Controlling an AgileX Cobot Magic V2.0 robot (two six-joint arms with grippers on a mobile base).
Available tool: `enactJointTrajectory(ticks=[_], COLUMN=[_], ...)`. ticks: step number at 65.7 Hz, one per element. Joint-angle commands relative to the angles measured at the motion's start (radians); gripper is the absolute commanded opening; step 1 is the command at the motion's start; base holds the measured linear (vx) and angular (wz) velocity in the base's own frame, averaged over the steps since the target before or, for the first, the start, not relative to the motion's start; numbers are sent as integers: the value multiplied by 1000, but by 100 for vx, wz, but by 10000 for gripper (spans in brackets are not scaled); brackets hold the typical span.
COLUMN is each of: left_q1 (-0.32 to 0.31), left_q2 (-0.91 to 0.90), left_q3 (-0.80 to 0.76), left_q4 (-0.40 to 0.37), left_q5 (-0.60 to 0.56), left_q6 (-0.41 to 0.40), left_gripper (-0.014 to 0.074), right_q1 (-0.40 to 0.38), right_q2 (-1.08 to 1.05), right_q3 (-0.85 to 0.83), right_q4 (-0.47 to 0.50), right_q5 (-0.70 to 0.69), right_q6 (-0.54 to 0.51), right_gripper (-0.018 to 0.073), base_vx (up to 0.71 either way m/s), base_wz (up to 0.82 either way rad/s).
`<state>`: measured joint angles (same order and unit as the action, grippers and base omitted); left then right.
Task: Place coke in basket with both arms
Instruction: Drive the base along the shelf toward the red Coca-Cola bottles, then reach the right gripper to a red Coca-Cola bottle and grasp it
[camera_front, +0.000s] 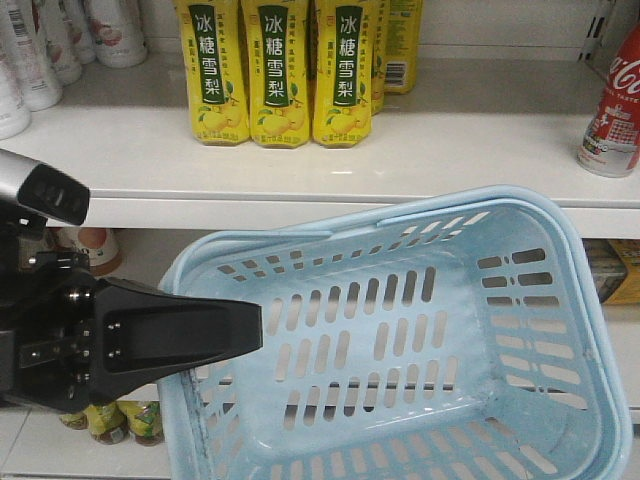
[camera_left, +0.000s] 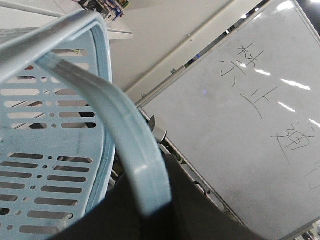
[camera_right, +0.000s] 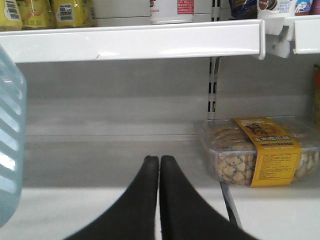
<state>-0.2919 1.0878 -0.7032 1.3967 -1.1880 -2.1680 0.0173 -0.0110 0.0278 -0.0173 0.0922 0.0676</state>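
Clamping light blue plastic basket in left fingers, right fingers pressed together, empty. Take small red Coca-Cola can, upper right, mid-body: probably light, slick.

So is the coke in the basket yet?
Not yet. Done: the left gripper holds the basket by its handle. In hand: the right gripper is shut and empty. Left: the coke stands on the shelf; it needs grabbing and dropping into the empty basket.
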Motion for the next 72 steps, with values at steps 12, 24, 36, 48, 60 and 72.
enactJointTrajectory(ticks=[12,24,36,48,60,72], left_q1=[-7,-7,-7,-7,-7,-7], left_q2=[-20,-20,-20,-20,-20,-20], left_q3=[-28,-28,-28,-28,-28,-28], left_q4=[-112,-112,-112,-112,-112,-112], left_q5=[-186,-186,-186,-186,-186,-186], left_q6=[4,4,4,4,4,4], left_gripper=[-6,-6,-6,-6,-6,-6], right_q1=[-4,-4,-4,-4,-4,-4], right_q2=[-12,-12,-12,-12,-12,-12], right_q3=[8,8,8,8,8,8], right_q4=[-6,-6,-6,-6,-6,-6], right_q5=[-74,-74,-74,-74,-74,-74], right_q6=[-2,-2,-2,-2,-2,-2], right_gripper=[-5,-5,-5,-5,-5,-5], base_vx=[-2,-1,0,0,1,0], base_wz=[-8,-4,-1,0,-2,-2])
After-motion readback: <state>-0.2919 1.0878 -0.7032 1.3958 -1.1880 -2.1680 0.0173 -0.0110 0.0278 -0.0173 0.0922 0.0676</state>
